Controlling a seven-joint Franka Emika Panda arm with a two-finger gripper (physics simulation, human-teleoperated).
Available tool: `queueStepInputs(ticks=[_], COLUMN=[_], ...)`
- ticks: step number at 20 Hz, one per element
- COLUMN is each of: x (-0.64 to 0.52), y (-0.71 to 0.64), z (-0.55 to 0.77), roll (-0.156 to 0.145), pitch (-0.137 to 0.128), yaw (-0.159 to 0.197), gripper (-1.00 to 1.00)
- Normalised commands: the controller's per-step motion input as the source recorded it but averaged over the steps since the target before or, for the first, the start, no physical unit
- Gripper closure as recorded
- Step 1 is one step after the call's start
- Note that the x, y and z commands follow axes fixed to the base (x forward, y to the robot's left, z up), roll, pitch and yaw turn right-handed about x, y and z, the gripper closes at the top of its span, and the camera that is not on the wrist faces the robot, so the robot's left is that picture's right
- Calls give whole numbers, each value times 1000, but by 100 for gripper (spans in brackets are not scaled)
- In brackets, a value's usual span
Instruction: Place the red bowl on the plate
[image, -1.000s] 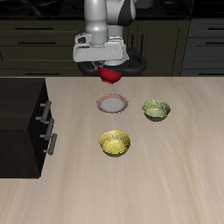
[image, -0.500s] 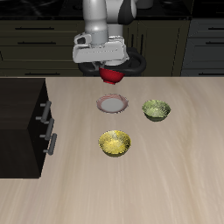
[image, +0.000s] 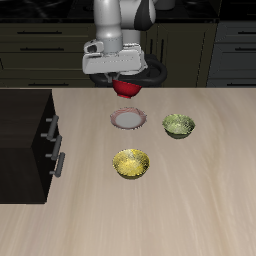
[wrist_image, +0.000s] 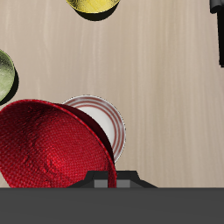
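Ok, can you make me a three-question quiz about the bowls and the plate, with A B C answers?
1. Where is the red bowl?
A. In the air, in the gripper
B. Sitting on the plate
C. Inside the yellow bowl

2. How many bowls are there in all?
A. One
B. Three
C. Five

3. What is on the plate?
A. The green bowl
B. A spoon
C. Nothing

Answers:
1. A, the red bowl hangs from the gripper above the table, farther back than the plate.
2. B, there is a red one, a yellow bowl and a green bowl.
3. C, the plate's pale middle shows bare in the exterior view, and the red bowl is not on it yet.
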Motion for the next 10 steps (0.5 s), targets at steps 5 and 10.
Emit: queueStepInputs(ticks=[5, 10], x=[50, 43], y=[-14, 48], z=[-24, -3], roll=[-2, -1], pitch=[-4, -17], yaw=[9, 22], gripper=[100, 100])
